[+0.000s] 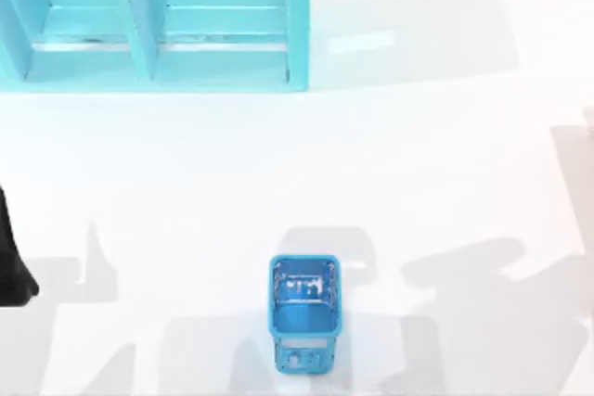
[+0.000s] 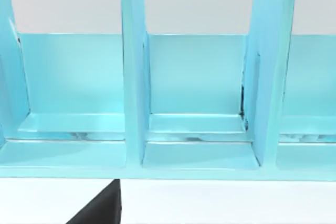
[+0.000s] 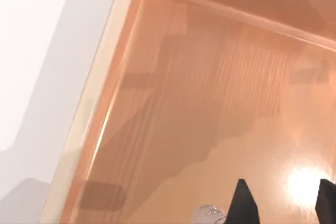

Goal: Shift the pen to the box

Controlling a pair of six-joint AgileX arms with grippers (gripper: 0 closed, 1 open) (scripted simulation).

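Right gripper (image 3: 283, 203): you have it inside the box (image 3: 100, 114), just above the orange floor. Its two black fingers (image 3: 242, 203) stand apart, with bare floor between them and nothing gripped, so its pincer is spread.

Pen (image 3: 209, 215): a small silver-grey rounded end lies on the box floor just beside one finger, not between the two. You see too little of it to tell how it is turned; the rest is cut off.

Left arm (image 1: 11, 261): parked at the table's (image 1: 418, 183) left edge. Its wrist camera faces the blue shelf (image 2: 134, 77), whose upright dividers rise from the tabletop. You cannot tell whether this pincer is spread or closed.

Top view: the shelf (image 1: 153, 34) sits at the far left. A blue cup (image 1: 305, 312) stands near the front middle, well apart from the shelf.
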